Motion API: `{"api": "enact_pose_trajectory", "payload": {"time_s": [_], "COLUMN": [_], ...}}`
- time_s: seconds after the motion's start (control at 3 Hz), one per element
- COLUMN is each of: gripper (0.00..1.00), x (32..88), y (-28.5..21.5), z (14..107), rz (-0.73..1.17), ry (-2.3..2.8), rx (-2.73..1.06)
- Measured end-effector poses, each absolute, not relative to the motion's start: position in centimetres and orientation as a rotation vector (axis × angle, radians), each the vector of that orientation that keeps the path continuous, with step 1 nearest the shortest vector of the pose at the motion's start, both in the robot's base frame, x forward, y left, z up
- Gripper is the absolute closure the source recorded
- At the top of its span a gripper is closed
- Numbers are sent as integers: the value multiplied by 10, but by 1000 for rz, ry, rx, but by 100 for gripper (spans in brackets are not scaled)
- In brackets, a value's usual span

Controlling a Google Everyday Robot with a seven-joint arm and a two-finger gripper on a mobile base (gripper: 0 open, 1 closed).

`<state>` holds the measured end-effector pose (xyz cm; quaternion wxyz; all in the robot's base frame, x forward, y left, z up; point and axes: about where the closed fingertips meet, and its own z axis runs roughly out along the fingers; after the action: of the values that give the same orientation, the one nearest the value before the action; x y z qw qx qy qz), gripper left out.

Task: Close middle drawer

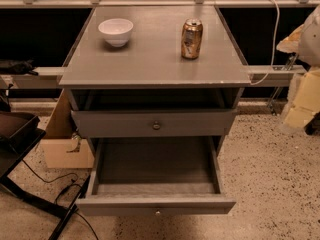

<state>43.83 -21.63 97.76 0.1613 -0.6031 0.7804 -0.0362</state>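
Observation:
The middle drawer is pulled far out towards me. It is wide, shallow and grey, with a small round knob at the centre of its front, and its inside holds nothing. Above it, the taller top drawer front with its knob stands a little way out, with a dark gap under the cabinet top. The lowest drawer is hidden. My gripper is the pale shape at the right edge. It is right of the cabinet, higher than the cabinet top, and touches nothing.
A white bowl and a bronze drink can stand on the cabinet top. A cardboard box sits at the left, with black furniture and floor cables beside it. A white cable hangs at the right.

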Motion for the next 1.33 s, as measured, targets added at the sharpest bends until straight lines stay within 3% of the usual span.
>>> {"api": "enact_pose_trajectory", "payload": {"time_s": [0.67, 1.33], "gripper": [0, 42], "x": [439, 416], "y": [-210, -174], "z": [938, 803], "rz": [-32, 178], "ry": [2229, 2184], "rx": [-1674, -1641]}}
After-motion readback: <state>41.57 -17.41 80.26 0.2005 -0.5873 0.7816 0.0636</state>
